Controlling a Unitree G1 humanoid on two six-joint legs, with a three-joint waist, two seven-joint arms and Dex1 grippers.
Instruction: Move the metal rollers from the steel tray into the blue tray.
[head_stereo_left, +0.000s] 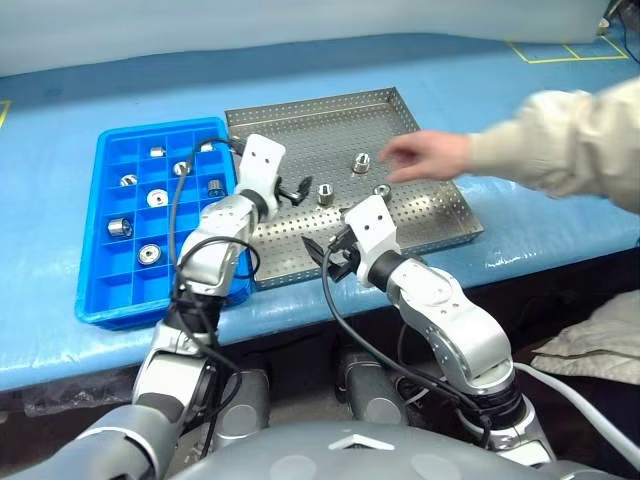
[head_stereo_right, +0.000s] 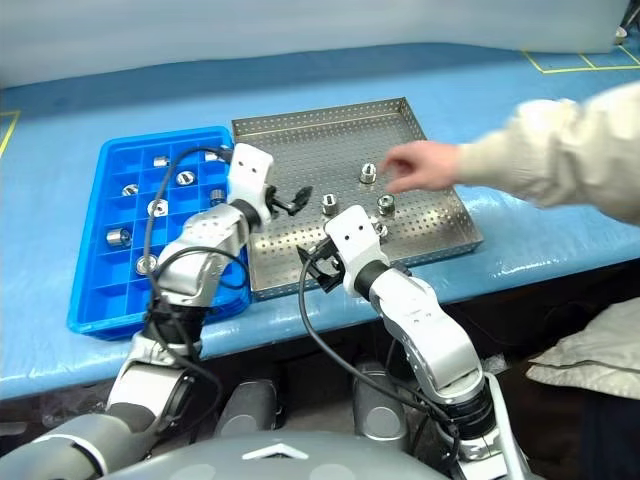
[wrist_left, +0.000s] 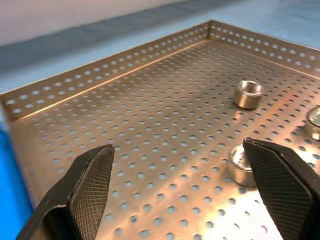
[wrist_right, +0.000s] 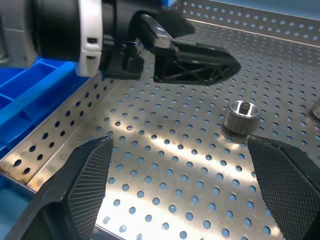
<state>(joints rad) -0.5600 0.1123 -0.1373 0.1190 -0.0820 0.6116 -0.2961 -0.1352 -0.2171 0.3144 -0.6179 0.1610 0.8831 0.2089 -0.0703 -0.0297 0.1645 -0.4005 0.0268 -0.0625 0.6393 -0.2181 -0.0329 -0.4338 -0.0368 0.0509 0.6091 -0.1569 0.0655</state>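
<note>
- The steel tray (head_stereo_left: 420, 225) sits on a blue-covered table (head_stereo_left: 60, 110), with the blue tray (head_stereo_left: 95, 235) touching its left rim.
- Four metal rollers (head_stereo_left: 326, 193) show on the steel tray's perforated floor: one just ahead of the left gripper, one (head_stereo_left: 361, 162) further back, and two (head_stereo_left: 382, 190) to the right, near the right gripper's white wrist housing.
- Several more rollers (head_stereo_left: 157, 198) lie in the blue tray, each in its own square compartment, spread over the upper and middle rows.
- The left gripper (head_stereo_left: 297, 188) hangs over the left part of the steel tray, fingers spread wide and holding nothing; in its wrist view a roller (wrist_left: 240, 165) lies on the floor just beside one finger (wrist_left: 92, 182), apart from it.
- The right gripper (head_stereo_left: 330, 258) is over the steel tray's near edge, also spread wide and empty; its wrist view shows a roller (wrist_right: 241, 116) on the floor ahead of it and the left gripper's black fingers (wrist_right: 192, 62) above.
- A person's hand (head_stereo_left: 425, 158) in a light sleeve (head_stereo_left: 560, 145) reaches in from the right over the steel tray, near the rear roller.
</note>
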